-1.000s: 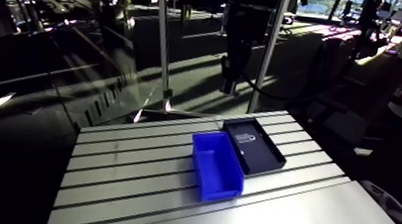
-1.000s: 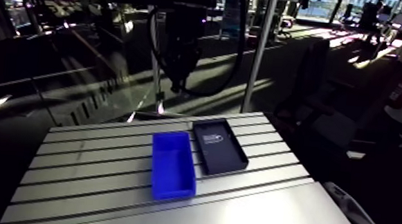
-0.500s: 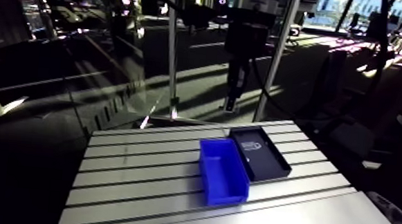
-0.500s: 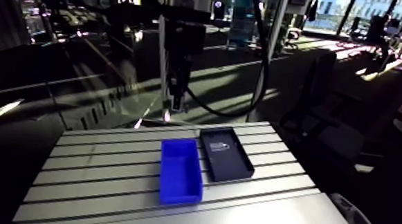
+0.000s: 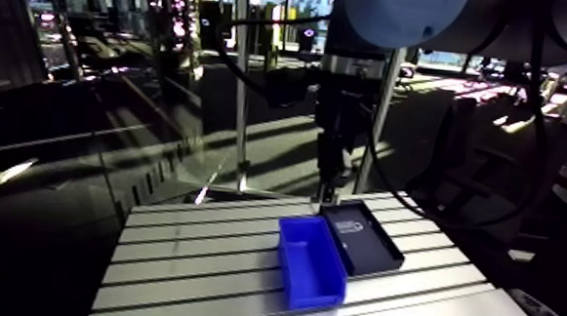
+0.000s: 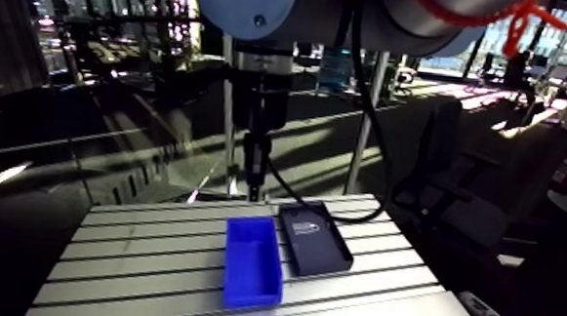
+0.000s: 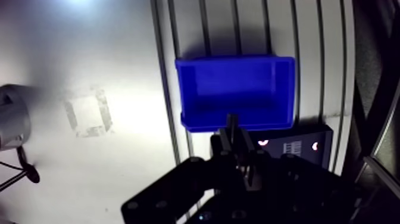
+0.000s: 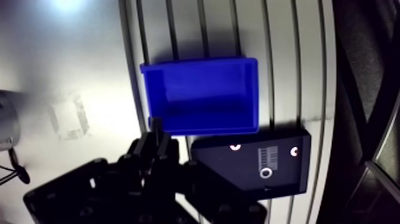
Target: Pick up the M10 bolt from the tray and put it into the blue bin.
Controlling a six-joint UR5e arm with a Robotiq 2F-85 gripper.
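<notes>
The gripper, fingers clenched together, hangs over the blue bin beside the black tray. Tiny pale rings lie in the tray, and the bolt cannot be told apart.

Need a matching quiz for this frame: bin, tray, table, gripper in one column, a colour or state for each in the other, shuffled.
Things:
1 bin
2 tray
3 table
4 gripper

Colours or states:
a silver, slotted
b fingers shut, up off the table
c blue, nothing seen inside
d black with white marks

Pairs: 1-c, 2-d, 3-a, 4-b
</notes>
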